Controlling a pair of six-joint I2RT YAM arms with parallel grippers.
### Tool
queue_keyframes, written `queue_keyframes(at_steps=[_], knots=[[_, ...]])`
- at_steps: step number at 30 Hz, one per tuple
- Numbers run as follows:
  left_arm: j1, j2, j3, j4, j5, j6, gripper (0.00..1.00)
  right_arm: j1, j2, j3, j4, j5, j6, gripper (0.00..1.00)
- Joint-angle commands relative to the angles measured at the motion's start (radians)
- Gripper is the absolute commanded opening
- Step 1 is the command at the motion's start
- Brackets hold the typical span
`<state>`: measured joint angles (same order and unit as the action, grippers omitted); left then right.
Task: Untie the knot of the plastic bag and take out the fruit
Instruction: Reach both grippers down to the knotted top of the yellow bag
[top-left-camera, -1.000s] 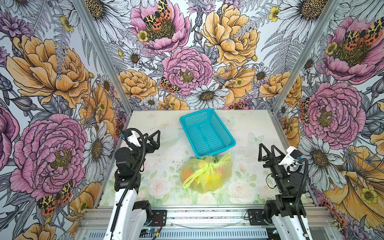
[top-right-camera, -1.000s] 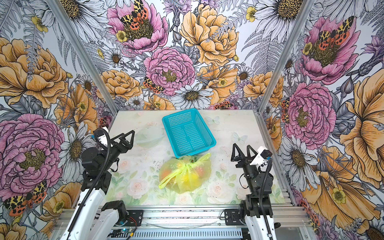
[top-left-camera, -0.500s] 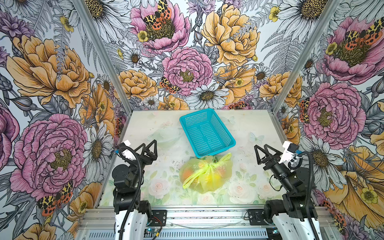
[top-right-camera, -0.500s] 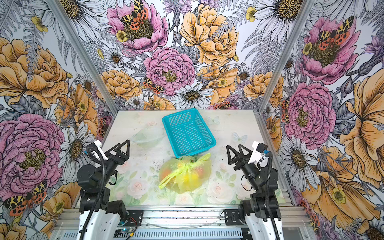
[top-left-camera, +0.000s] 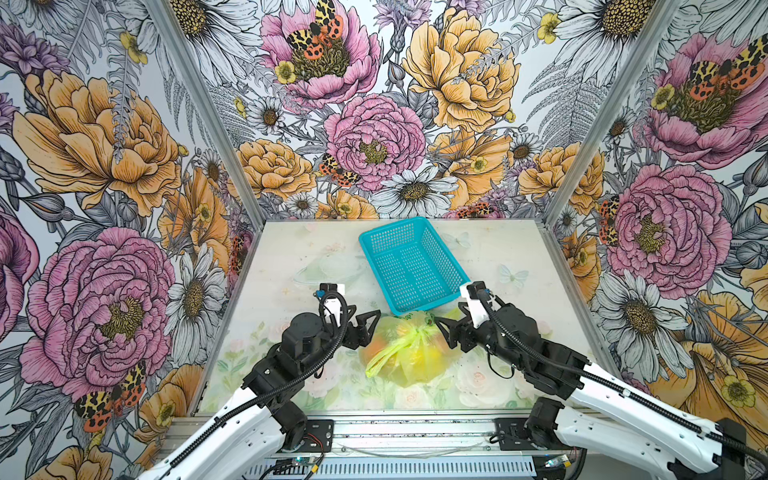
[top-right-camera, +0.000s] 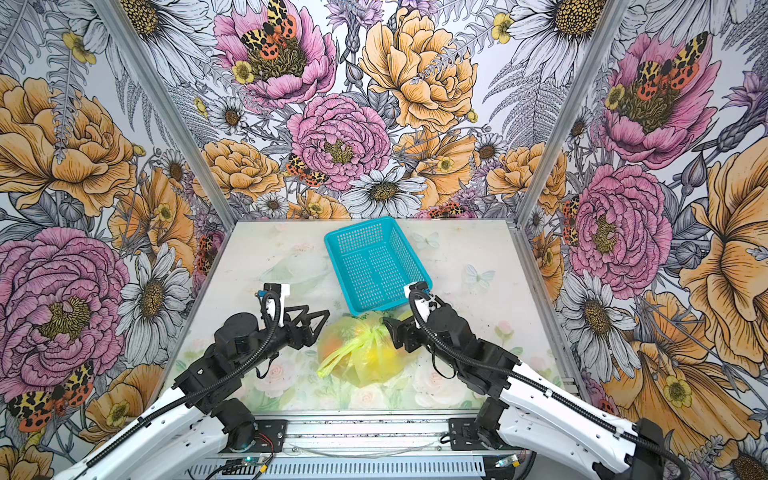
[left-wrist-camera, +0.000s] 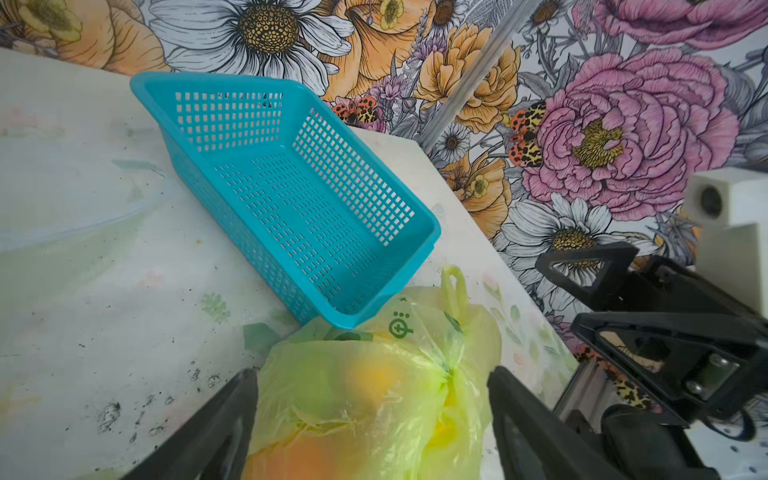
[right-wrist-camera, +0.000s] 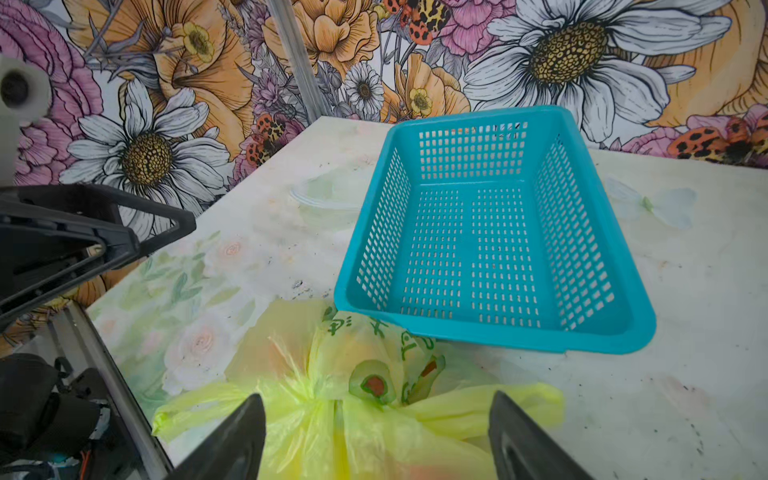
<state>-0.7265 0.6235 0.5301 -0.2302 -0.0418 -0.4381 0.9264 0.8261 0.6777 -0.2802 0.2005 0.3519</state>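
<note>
The plastic bag (top-left-camera: 411, 357) is thin, crinkly, glossy film; the basket (top-left-camera: 409, 270) is smooth, perforated plastic.

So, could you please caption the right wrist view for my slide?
Open right tool poised over the knotted bag, with the empty basket just beyond.

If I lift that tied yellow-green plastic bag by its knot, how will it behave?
Probably floppy: the thin translucent yellow-green plastic bag is crumpled and sags around its load. The rounded fruit showing through would likely shift and roll inside as it rises. The knot of twisted handle strips looks tight, so it should hold rather than slip open.
</note>
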Motion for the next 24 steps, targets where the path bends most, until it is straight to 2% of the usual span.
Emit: queue_keyframes(at_steps=[1,4,10,15,20,24], knots=[[-0.064,0.045,0.031,-0.028,-0.253,0.112,0.88,0.061,0.056,0.042,-0.021,0.17,-0.103,0.84],[-0.065,0.097,0.05,-0.021,-0.244,0.121,0.89,0.092,0.104,0.067,-0.036,0.192,-0.126,0.83],[-0.066,0.173,0.062,0.007,-0.142,0.135,0.89,0.145,0.162,0.08,-0.037,0.135,-0.163,0.83],[-0.067,0.209,0.074,0.013,-0.122,0.141,0.92,0.179,0.223,0.095,-0.042,0.135,-0.186,0.85],[-0.067,0.223,0.087,0.006,-0.118,0.127,0.92,0.199,0.296,0.106,-0.046,0.157,-0.182,0.8],[-0.07,0.219,0.077,-0.006,-0.099,0.104,0.92,0.221,0.298,0.111,-0.059,0.176,-0.17,0.78]])
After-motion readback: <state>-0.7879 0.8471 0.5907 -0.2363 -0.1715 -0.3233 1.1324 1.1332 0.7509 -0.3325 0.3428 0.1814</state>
